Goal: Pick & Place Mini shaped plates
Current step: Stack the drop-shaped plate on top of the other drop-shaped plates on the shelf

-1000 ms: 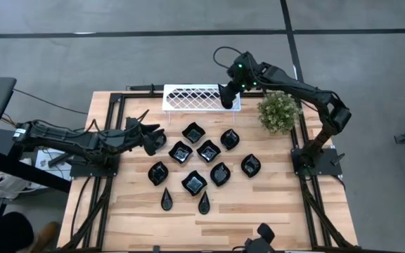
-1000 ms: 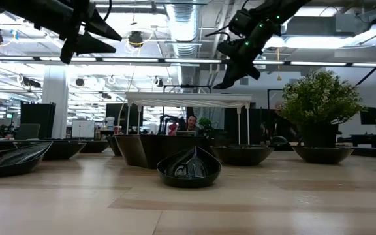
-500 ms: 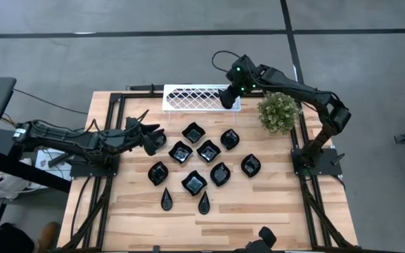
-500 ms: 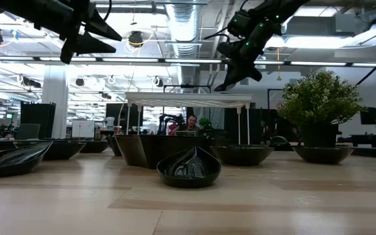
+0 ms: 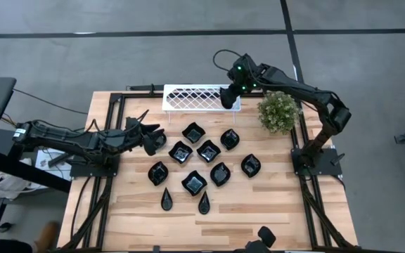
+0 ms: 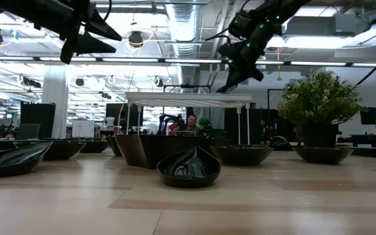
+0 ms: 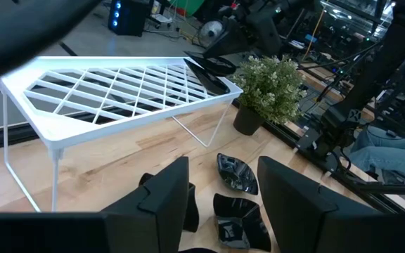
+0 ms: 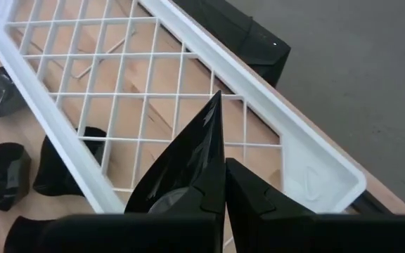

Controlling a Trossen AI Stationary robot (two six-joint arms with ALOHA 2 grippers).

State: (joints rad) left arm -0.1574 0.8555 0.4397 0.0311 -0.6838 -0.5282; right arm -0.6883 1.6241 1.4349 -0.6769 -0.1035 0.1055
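Right end effector (image 5: 226, 98) sits over the right end of the white lattice rack (image 5: 188, 98), at the counter's 12 o'clock edge. Fingers clamped on a slim teardrop plate (image 8: 188, 158): wrist view shows its pointed tip sticking out past the fingertips, above the rack's grid. Low view has the same end effector (image 6: 235, 73) raised, roughly level with the rack top; whether the plate touches the lattice, can't tell from here.

Left end effector (image 5: 150, 143) hangs at the counter's 9 o'clock side, just beside the plate cluster. Its two fingers (image 7: 167, 204) stand apart with nothing between them.

Remaining mini shaped plates (image 5: 208, 150) lie on the wooden counter (image 5: 273, 204) around centre:
- wavy-edged square (image 5: 193, 132) at the cluster's 12 o'clock
- leaf plate (image 5: 230, 139) at about 2 o'clock, another (image 5: 251, 165) at about 4 o'clock
- two slim teardrops (image 5: 167, 200) and (image 5: 204, 204) at 6–7 o'clock, nearest the front edge
- the others are packed close in between, some probably touching, hard to tell from above

Potted plant (image 5: 278, 111) stands at the counter's 2 o'clock, just beside the rack's right end. In the low view a teardrop plate (image 6: 189, 168) sits closest to the camera, with the plant (image 6: 318, 108) behind it to the right.
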